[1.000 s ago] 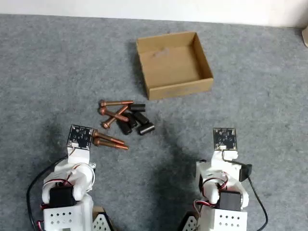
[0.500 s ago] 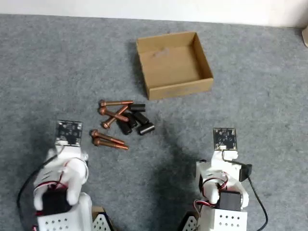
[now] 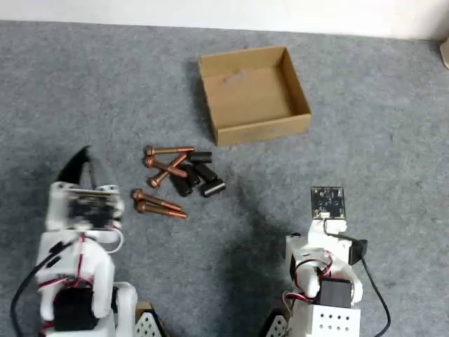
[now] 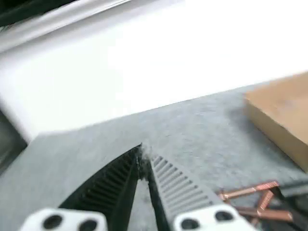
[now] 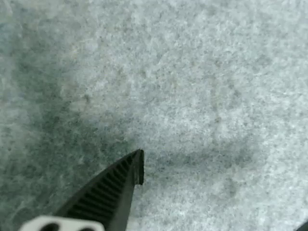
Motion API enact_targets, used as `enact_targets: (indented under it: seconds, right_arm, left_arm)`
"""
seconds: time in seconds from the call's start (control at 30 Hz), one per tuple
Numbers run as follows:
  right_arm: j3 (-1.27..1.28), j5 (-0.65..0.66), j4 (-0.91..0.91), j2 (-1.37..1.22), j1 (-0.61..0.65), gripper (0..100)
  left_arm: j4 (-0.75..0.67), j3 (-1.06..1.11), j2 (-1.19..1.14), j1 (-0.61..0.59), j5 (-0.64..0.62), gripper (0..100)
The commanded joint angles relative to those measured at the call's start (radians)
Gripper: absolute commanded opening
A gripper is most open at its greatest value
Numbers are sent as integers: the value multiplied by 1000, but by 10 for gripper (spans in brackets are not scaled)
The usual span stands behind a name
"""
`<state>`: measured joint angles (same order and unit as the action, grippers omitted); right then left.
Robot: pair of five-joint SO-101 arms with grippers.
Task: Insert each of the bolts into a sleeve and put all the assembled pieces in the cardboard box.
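On the grey carpet (image 3: 393,168) seen from the high view, the bolts (image 3: 170,150) and the sleeves (image 3: 204,170) lay in one loose pile, none of the bolts fitted into a sleeve. Three copper bolts fanned out at the pile's 10 o'clock side, touching the black sleeves, and two more bolts (image 3: 160,204) lay side by side at its 7 o'clock, just apart from the rest. The cardboard box (image 3: 263,129) sat open at about 1 o'clock from the pile, near it but not touching, with no parts inside. The left gripper (image 3: 83,160) hung at 9 o'clock from the pile, apart from it; in the left wrist view its jaws (image 4: 143,161) were pressed together with nothing between them, pointing past the bolts (image 4: 248,192) and a corner of the box (image 4: 284,115). The right gripper (image 5: 211,192) was at about 4 o'clock from the pile, well apart, over bare carpet, its jaws spread wide and holding nothing.
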<state>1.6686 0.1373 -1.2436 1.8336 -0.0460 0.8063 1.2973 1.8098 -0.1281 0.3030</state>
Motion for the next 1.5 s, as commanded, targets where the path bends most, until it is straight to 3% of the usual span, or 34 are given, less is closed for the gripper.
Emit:
enact_targets:
  seconds: [0.0, 0.1, 0.2, 0.37, 0.47, 0.63, 0.8, 0.97, 1.13, 1.27, 1.47]
  right_arm:
    - [119, 5, 2, 1, -5, 499]
    - [119, 5, 4, 2, -5, 499]
    - [122, 9, 7, 2, -12, 499]
    - [120, 9, 79, 2, -41, 499]
    - [119, 21, 143, 1, -96, 499]
    - [124, 189, 245, 2, -216, 499]
    - [119, 238, 240, 1, -74, 499]
    - [39, 244, 199, -2, 67, 499]
    - [-101, 238, 191, -48, 173, 499]
    - [-229, 238, 197, -298, 266, 499]
    - [-631, 236, 188, -914, 394, 499]
  left_arm:
    - [-107, -19, -108, 81, 51, 8]
    - [-190, -120, -366, 70, 8, 8]
    - [-186, -343, -757, 45, -91, 8]
    - [25, -739, -1409, -45, -362, 7]
    - [86, -871, -1612, -111, -502, 7]
    - [91, -839, -1664, -156, -652, 7]
    - [75, -823, -1629, -156, -651, 6]
    - [-74, -720, -1624, -153, -647, 7]
    - [-112, -697, -1624, -142, -572, 7]
    - [-112, -697, -1629, -130, -568, 7]
    - [-112, -697, -1629, -133, -566, 7]
